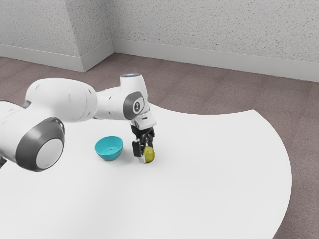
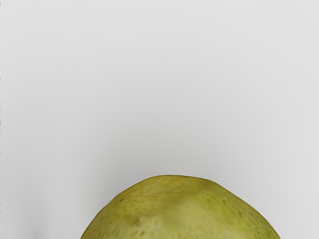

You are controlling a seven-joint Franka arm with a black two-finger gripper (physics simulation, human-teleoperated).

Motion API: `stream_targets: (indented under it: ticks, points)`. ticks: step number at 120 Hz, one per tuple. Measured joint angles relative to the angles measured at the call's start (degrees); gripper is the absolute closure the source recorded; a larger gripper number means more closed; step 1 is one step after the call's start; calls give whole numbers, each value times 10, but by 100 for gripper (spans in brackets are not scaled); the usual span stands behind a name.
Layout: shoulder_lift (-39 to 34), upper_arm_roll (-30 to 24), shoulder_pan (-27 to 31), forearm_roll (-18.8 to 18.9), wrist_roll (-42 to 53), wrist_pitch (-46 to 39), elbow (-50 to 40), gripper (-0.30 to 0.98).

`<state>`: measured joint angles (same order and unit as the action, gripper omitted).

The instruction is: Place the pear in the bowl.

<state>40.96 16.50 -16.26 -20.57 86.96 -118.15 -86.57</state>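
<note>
Pear [image 2: 179, 211] looms nearest the wrist camera; on the exterior view's clock face it lies at five o'clock from the gripper [image 1: 144, 151], by its lower end. How far that is open, or whether it grips the pear, I can't tell. The turquoise bowl [image 1: 109, 157] sits apart, at nine o'clock.

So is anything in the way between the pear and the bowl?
No other object visibly stands between the pear and the bowl. Part of the gripper itself is on the pear's bowl side, and the bowl's raised wall probably means going over it from above.
</note>
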Motion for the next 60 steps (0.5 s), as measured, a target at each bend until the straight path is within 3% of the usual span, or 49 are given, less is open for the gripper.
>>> stream_targets:
  ticks: [26,45,60]
  points:
    - [-2,-1,0,-1,6,-11,2,32]
    - [-22,3,-1,1,9,-14,5,39]
    - [-62,42,-3,3,11,-3,6,44]
